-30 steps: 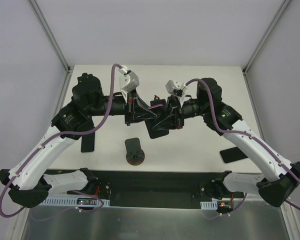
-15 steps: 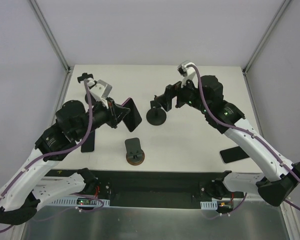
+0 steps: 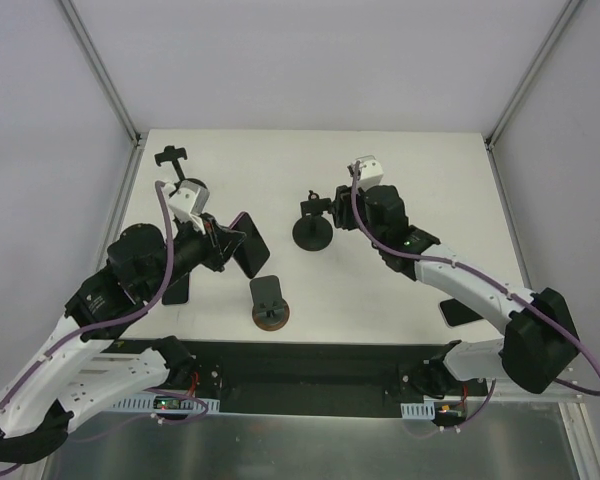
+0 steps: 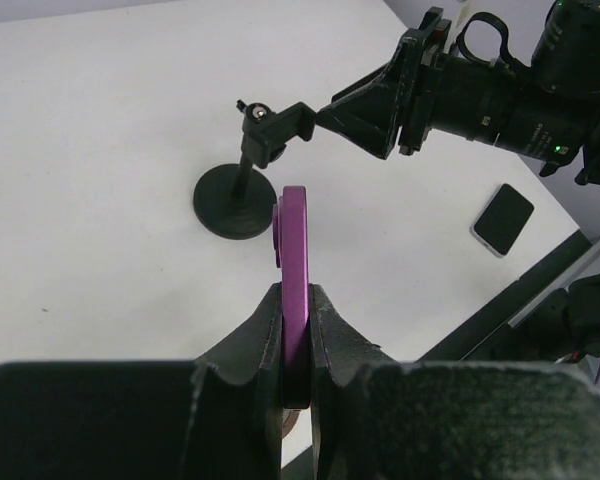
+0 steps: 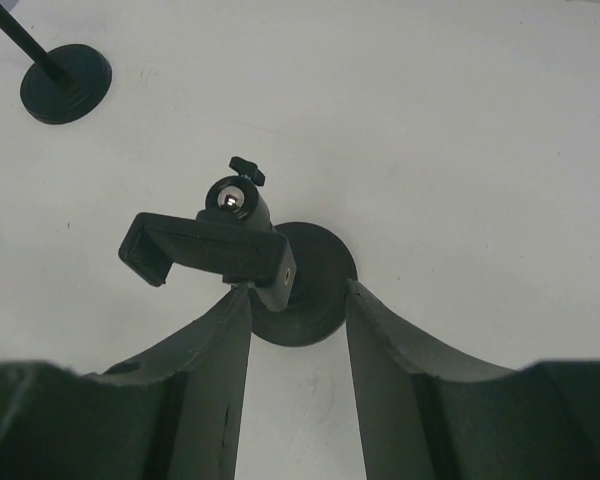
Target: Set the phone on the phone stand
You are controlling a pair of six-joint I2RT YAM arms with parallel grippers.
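My left gripper (image 3: 232,246) is shut on a purple phone (image 3: 250,244) and holds it above the table, left of the stand. In the left wrist view the phone (image 4: 295,245) stands edge-on between my fingers (image 4: 332,330). The black phone stand (image 3: 312,230) has a round base and a clamp (image 3: 313,204) on top, and also shows in the left wrist view (image 4: 242,190). My right gripper (image 3: 332,212) is open just right of the stand. In the right wrist view its open jaws (image 5: 297,293) sit over the base (image 5: 310,290), near the clamp (image 5: 205,250).
A second stand with a brown base (image 3: 270,306) is near the front. A third stand (image 3: 172,157) is at the far left, its base in the right wrist view (image 5: 67,83). A dark phone (image 3: 175,286) lies left, another phone (image 3: 462,310) right.
The grippers, together at the centre a second ago, have parted. My left arm drew back left and down with the phone. My right gripper dropped in close to the stand.
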